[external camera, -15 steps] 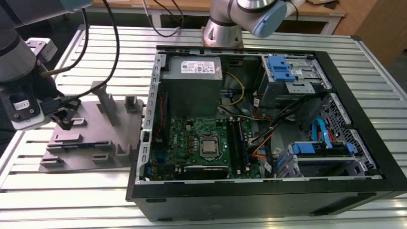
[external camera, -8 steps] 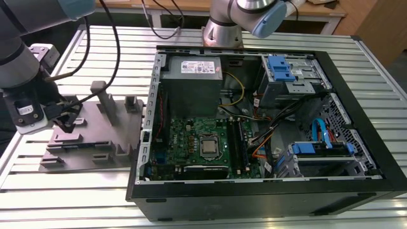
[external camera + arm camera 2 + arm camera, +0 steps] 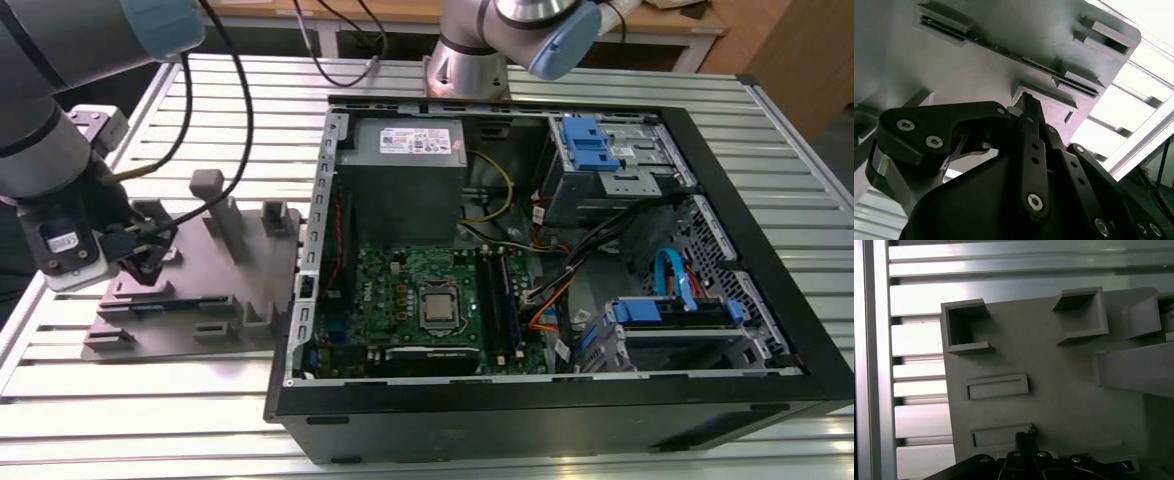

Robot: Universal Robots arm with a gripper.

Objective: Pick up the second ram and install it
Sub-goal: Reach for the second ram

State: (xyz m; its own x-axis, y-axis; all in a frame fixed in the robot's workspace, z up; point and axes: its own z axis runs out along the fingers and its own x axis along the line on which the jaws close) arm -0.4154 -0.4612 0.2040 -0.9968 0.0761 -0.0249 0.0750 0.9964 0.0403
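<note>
The second ram (image 3: 1014, 52) shows in the second wrist view as a thin dark strip standing on edge, held between raised brackets of the grey fixture plate (image 3: 979, 75). My gripper (image 3: 1026, 100) hovers just off the plate, a short way from the strip and not touching it. Its black fingers are pressed together with nothing between them. In the first wrist view the gripper (image 3: 1024, 434) sits over the plate (image 3: 1064, 390) beside two low rectangular pads. In the exterior view the gripper (image 3: 140, 262) hangs over the plate (image 3: 214, 300) at that view's left.
An open black computer case (image 3: 747, 330) lies at the exterior view's right, with the green motherboard (image 3: 400, 280), square silver processor (image 3: 438, 308) and long dark memory slots (image 3: 501, 300). Upright posts (image 3: 214, 205) rise from the plate. A second arm's base (image 3: 467, 60) stands behind the case.
</note>
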